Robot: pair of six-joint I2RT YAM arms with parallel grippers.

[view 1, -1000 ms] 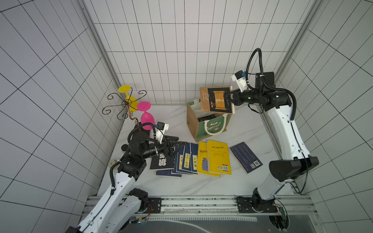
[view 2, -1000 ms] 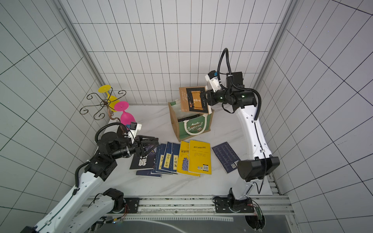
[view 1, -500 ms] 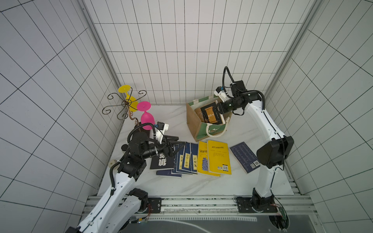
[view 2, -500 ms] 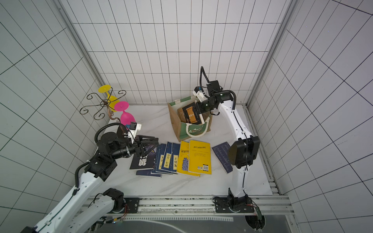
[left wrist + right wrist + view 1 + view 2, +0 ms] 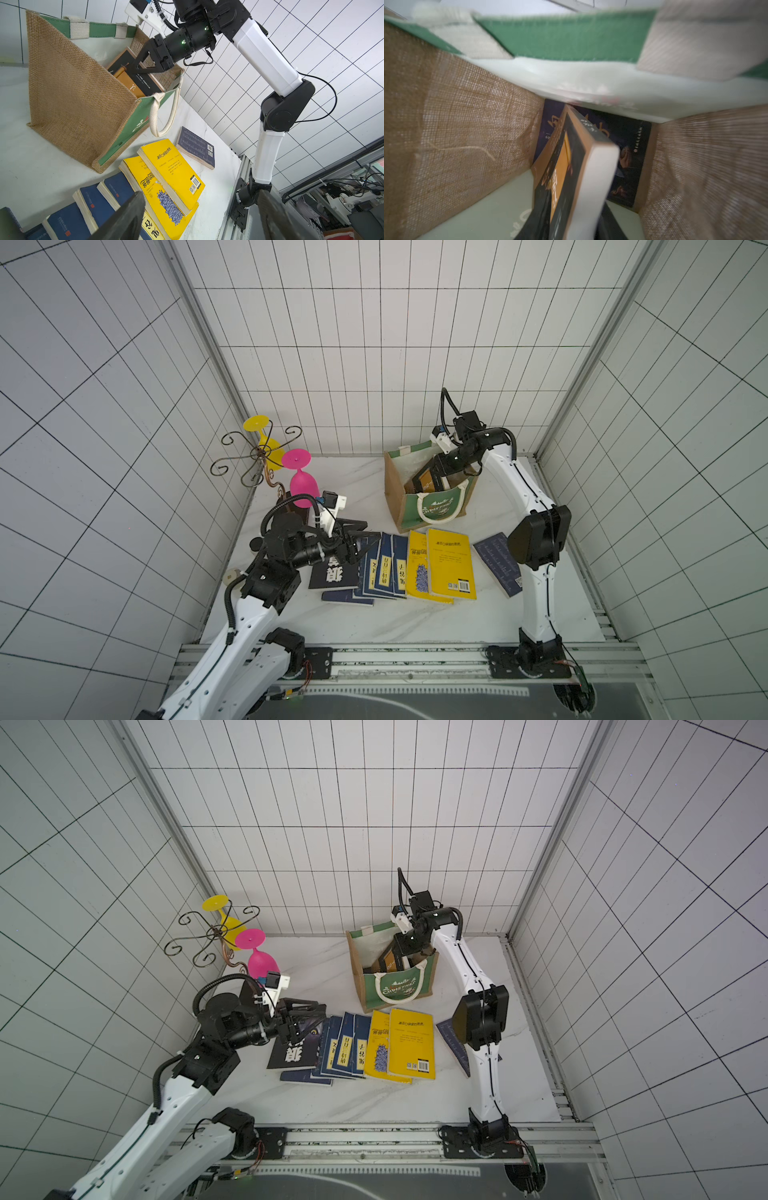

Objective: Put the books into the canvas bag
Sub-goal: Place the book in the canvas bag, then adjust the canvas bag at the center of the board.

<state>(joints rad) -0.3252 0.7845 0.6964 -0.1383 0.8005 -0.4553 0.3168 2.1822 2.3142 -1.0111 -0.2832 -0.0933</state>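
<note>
In both top views the canvas bag (image 5: 395, 489) (image 5: 358, 969) stands open on the white counter (image 5: 332, 626), a little right of the frame's centre, above the row of books (image 5: 399, 568). The right end effector (image 5: 135, 69) reaches into the mouth of the bag. Its fingers are at the upper edge of the tan-and-black book (image 5: 133, 83), which leans tilted inside. Whether the fingers press this book or are loose from it, I cannot tell. The right wrist view is blurred; it shows the same book (image 5: 564, 166) in front of a dark book (image 5: 629, 155) that sits deeper in the bag.

The left end effector (image 5: 369, 531) is wide and empty, above the left end of the row, near the black book (image 5: 334, 574). Beside that one lie navy books (image 5: 386, 568), fanned and overlapping, then two yellow books (image 5: 451, 562). One more navy book (image 5: 496, 564) lies apart at the right, partly behind the right arm (image 5: 536, 539).
</note>
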